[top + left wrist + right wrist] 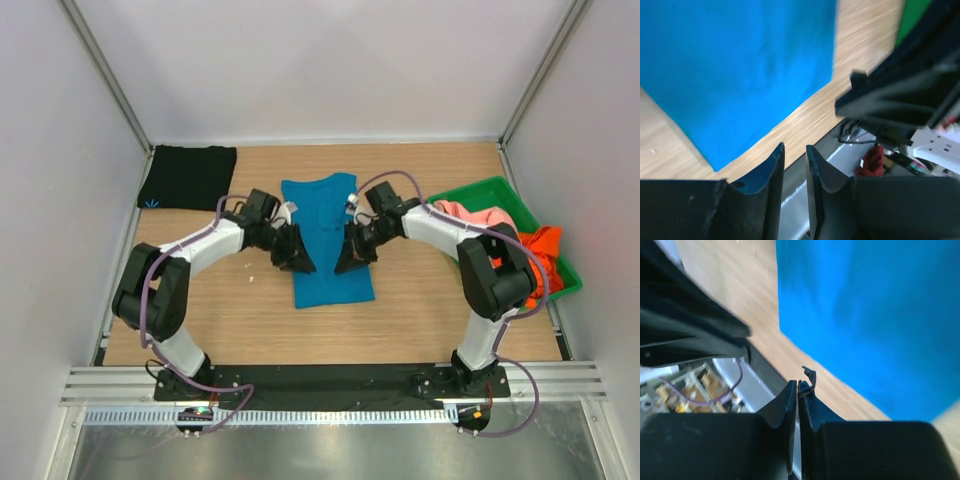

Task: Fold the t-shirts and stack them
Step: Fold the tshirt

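At your right, the green tray holds the pink t-shirt and orange t-shirt. The teal-blue t-shirt lies flat mid-table and the black t-shirt lies far left. Your left gripper is slightly parted and empty. Your right gripper is pinched closed on nothing.

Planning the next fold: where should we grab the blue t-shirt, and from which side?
Probably its two near corners, pinched from left and right at once: the blue t-shirt lies flat as a long strip, short near edge unobstructed.
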{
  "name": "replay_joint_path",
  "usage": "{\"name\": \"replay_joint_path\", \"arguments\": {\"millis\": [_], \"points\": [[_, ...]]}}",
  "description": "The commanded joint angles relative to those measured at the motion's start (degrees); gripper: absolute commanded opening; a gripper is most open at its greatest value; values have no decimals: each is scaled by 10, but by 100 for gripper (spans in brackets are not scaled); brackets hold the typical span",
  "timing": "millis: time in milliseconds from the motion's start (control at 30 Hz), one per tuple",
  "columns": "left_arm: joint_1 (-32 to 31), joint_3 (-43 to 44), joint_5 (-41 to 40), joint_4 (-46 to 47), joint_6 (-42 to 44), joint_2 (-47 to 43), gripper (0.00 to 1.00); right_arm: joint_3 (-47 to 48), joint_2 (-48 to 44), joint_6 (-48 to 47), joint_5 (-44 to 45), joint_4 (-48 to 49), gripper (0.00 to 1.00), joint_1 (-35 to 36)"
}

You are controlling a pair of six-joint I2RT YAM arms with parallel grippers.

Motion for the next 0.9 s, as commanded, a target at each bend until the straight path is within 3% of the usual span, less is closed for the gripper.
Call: {"name": "replay_joint_path", "arguments": {"millis": [0, 233, 633, 867], "points": [[0, -69, 9, 53, -50, -5, 22, -43, 13, 36, -73, 81, 9, 37], [-2, -135, -7, 55, -49, -15, 20, -45, 83, 8, -113, 76, 6, 57], [-1, -139, -7, 56, -53, 50, 19, 4, 165, -57, -178, 20, 5, 88], [-1, -131, -58, 5, -41, 102, 10, -2, 183, -68, -172, 25, 5, 83]]}}
